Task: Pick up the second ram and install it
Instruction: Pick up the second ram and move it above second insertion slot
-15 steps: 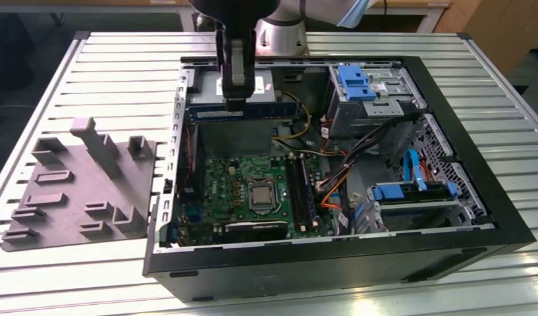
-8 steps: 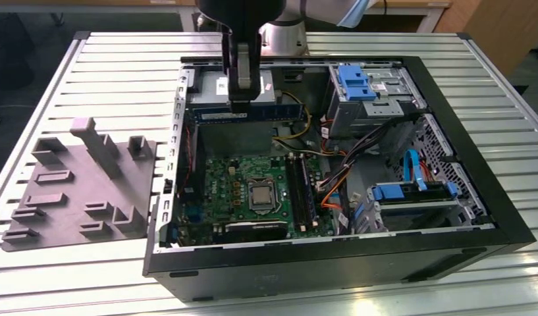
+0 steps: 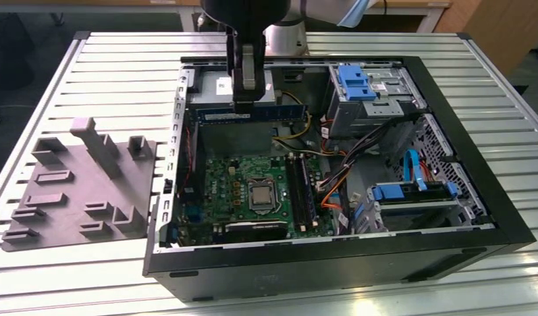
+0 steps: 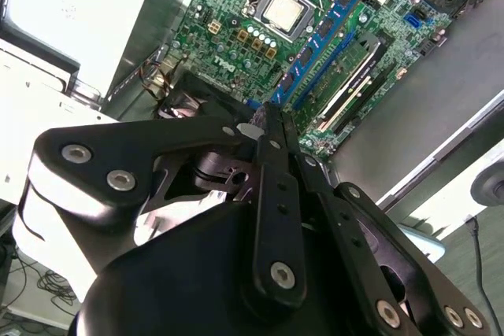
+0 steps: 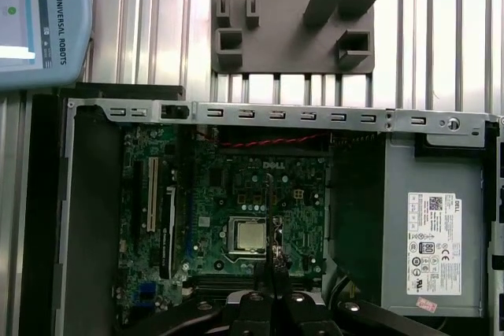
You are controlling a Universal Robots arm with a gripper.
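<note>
The gripper's (image 3: 245,99) jaws are closed on the second ram (image 3: 270,113), holding it level above the open computer case (image 3: 339,263) on the surface (image 3: 119,66).

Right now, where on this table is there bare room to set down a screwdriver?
Bare slats of the ribbed metal table lie beyond the grey plastic fixture tray, and beside the open black computer case at the exterior view's right. Inside the case it is crowded: orange cables, blue-clipped drive bays, and the claw gripping the blue memory stick.

A robotics lab, shown by the slatted aluminium table (image 3: 119,66), opened computer case (image 3: 295,266) and grey parts fixture (image 3: 76,191).
</note>
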